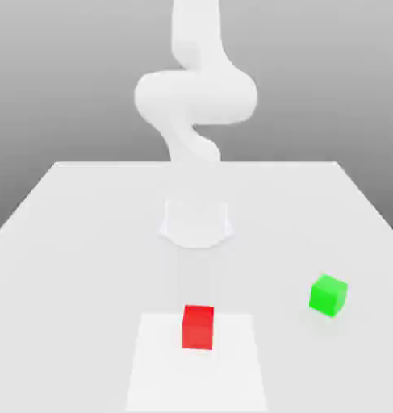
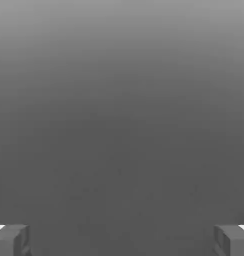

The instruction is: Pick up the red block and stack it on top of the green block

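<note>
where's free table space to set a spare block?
Bare table across the exterior view's left, and between the robot base and the red block. Tightest spot: the gap between the red block and the green block.

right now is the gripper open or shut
Open: in the hand view the gripper has its two fingertips far apart at opposite edges, nothing between them.

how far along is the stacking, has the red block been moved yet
Nothing looks done yet. The red block sits on the table, apart from the green block, which lies toward the exterior view's right with nothing on it. In the hand view the gripper has its fingers spread wide with nothing between them. Left to do: reach the red block, grasp it, lift it, and set it on the green one.
</note>
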`<state>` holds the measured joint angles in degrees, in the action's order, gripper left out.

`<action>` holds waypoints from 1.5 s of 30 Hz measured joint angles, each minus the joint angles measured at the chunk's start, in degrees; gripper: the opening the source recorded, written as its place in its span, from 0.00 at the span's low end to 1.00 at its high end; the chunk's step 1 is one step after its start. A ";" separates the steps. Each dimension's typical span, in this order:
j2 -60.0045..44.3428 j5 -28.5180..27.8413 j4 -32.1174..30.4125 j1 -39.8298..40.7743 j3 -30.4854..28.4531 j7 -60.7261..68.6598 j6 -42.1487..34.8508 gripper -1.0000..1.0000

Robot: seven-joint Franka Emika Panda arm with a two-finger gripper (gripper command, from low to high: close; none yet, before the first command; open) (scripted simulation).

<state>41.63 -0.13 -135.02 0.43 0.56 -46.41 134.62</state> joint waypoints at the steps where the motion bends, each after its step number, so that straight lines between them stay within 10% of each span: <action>1: -2.07 -0.11 -1.54 0.13 0.20 -0.30 1.41 0.50; 17: -36.38 -0.03 -26.02 1.22 1.66 -3.84 24.15 0.50; 24: -51.21 -1.15 -26.29 0.67 0.82 -4.97 36.30 0.50; 25: -53.18 -1.35 -26.03 0.38 0.49 -5.11 37.99 0.00; 45: -37.66 0.67 -27.97 -6.37 4.41 5.60 24.41 0.00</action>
<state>3.97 0.54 -162.99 -5.94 4.97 -40.81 159.03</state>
